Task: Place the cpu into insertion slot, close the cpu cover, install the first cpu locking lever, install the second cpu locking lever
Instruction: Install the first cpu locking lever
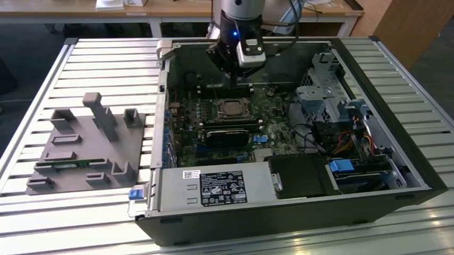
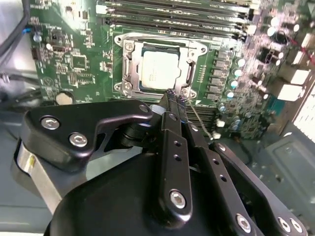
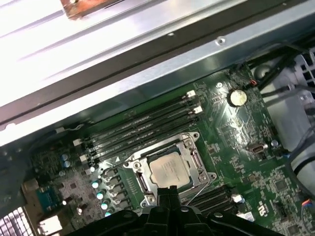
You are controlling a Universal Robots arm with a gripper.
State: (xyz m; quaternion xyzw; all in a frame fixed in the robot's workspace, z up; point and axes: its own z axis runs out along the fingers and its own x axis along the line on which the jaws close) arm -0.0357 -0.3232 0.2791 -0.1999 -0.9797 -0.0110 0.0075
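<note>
The cpu (image 2: 156,68) lies flat in the insertion slot (image 2: 193,73) on the green board, its pale metal face up. The silver cpu cover (image 2: 129,69) lies down around it as a frame. My gripper (image 2: 175,97) hangs just above the socket's edge, its two black fingers pressed together with nothing seen between them. A thin wire locking lever (image 2: 199,120) runs slantwise from the socket corner right beside the fingertips. In the first wrist view the gripper (image 3: 170,189) sits over the socket rim beside the cpu (image 3: 169,169). In the exterior view the gripper (image 1: 237,85) stands above the cpu (image 1: 230,109).
The open computer case (image 1: 418,175) lies on a slatted metal table (image 1: 106,58). Long black memory slots (image 3: 147,123) flank the socket. A black block (image 1: 227,138), a grey power supply (image 1: 212,188) and drive cages with cables (image 1: 341,117) fill the case. A grey fixture (image 1: 92,143) stands at the exterior view's left.
</note>
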